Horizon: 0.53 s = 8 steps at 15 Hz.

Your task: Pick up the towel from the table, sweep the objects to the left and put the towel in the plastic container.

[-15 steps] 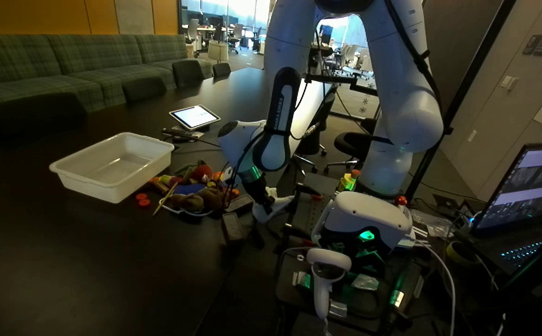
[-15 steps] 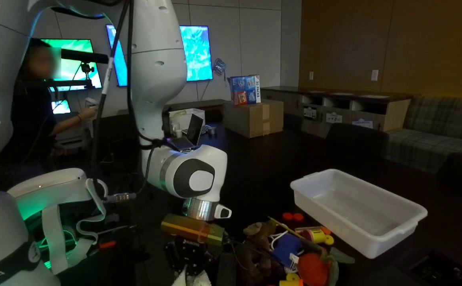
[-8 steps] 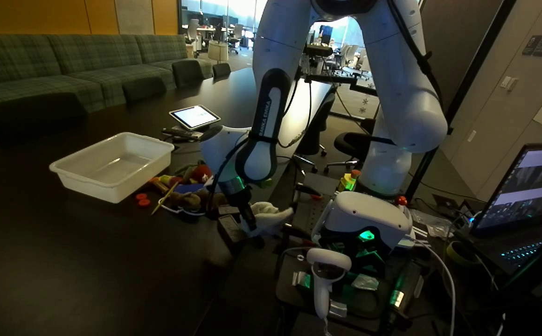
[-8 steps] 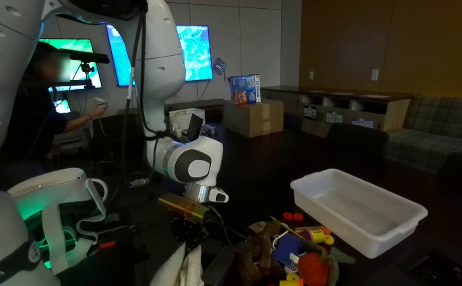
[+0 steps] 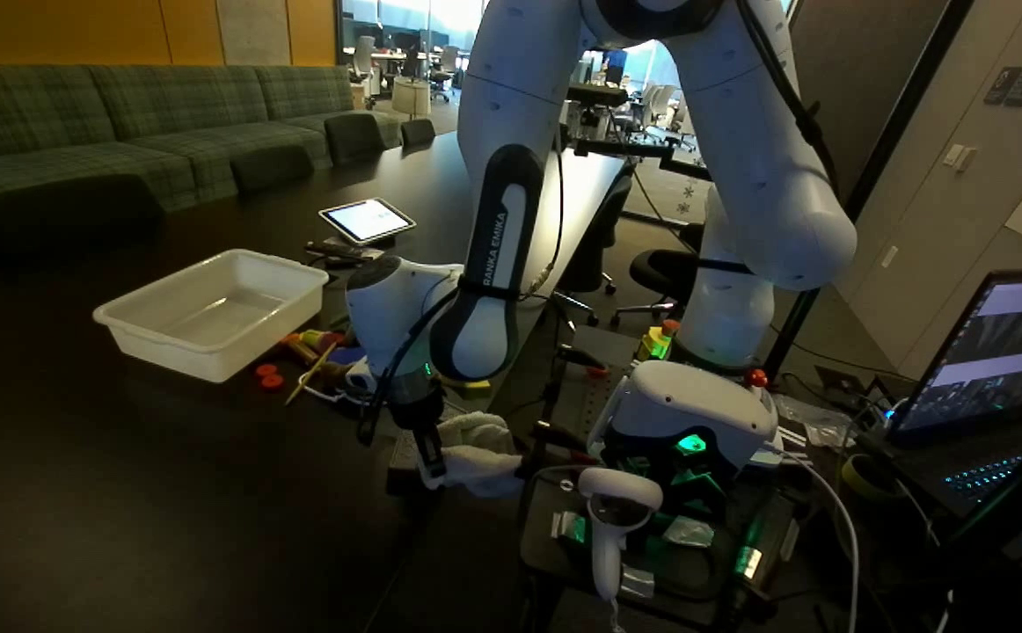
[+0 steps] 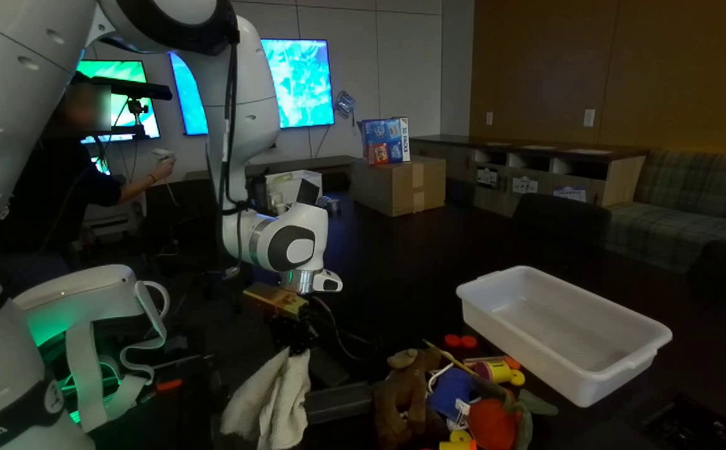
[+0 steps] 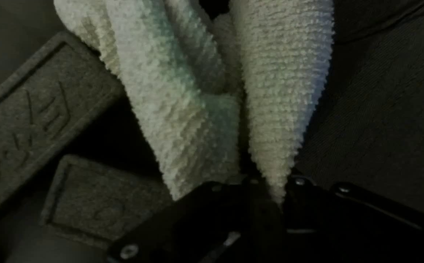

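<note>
The white terry towel [image 5: 480, 462] hangs bunched from my gripper [image 5: 430, 457]. In an exterior view the towel [image 6: 269, 406] hangs down in folds below the gripper [image 6: 294, 351]. In the wrist view the gripper [image 7: 277, 193] is shut on the narrow pinched end of the towel [image 7: 281, 87]; its fingertips are dark and partly hidden. The white plastic container [image 5: 159, 350] also shows in an exterior view [image 6: 563, 340] and holds nothing. Toys lie beside it: a brown plush [image 6: 403, 400], a blue cloth item [image 6: 453, 394], an orange-red plush [image 6: 491, 425] and a yellow stick [image 5: 310, 378].
Two grey felt blocks [image 7: 44, 120] lie right beside the towel; one shows in an exterior view [image 6: 338, 403]. Red lids [image 5: 271, 381] lie near the container. A tablet [image 5: 368, 220] stands farther back. A cart with a white headset [image 5: 700, 400] stands by the table edge.
My gripper has carried the towel away from the toys, along the table edge, and more of the towel shows. A grey block beside it has shifted the same way. The container has not moved.
</note>
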Each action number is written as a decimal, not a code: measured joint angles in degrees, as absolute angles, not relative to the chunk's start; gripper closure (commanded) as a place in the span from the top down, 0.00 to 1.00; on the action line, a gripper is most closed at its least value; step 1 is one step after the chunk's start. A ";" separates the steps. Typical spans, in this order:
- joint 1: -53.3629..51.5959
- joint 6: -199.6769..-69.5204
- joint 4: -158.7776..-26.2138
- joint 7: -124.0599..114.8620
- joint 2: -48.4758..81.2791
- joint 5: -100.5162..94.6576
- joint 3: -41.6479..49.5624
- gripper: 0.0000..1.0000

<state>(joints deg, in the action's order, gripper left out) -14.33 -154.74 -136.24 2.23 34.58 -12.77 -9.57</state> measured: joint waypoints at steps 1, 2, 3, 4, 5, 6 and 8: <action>-15.52 -155.60 -135.94 0.98 34.65 -12.71 -9.66 0.07; -16.58 -156.29 -135.66 -0.06 34.65 -12.60 -9.78 0.07; -17.64 -157.13 -135.35 -1.09 34.66 -12.57 -9.86 0.07; -18.63 -157.96 -135.08 -1.96 34.63 -12.56 -9.92 0.07; -19.52 -158.88 -134.87 -2.64 34.56 -12.56 -9.99 0.07; -20.22 -159.55 -134.81 -3.05 34.34 -12.56 -10.14 0.07; -20.63 -159.99 -134.89 -3.09 33.47 -12.51 -11.05 0.07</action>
